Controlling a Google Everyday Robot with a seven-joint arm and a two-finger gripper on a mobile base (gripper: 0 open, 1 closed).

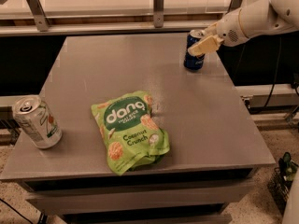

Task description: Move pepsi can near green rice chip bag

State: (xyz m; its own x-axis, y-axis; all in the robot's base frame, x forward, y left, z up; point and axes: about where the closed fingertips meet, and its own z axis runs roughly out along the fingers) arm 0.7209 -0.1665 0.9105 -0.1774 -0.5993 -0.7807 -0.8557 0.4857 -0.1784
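The pepsi can [192,60], dark blue with a silver top, stands upright at the far right of the grey table [140,69]. My gripper [200,44] reaches in from the right on a white arm and sits at the can's upper part, partly covering it. The green rice chip bag [130,129], lime green with "dang" and "Coconut Crunch" on it, lies flat near the table's front middle, well apart from the can.
A white-silver can [36,122] with green and red marks stands at the table's front left edge. A railing with metal posts [159,6] runs behind the table. Cables and floor show to the right of the table.
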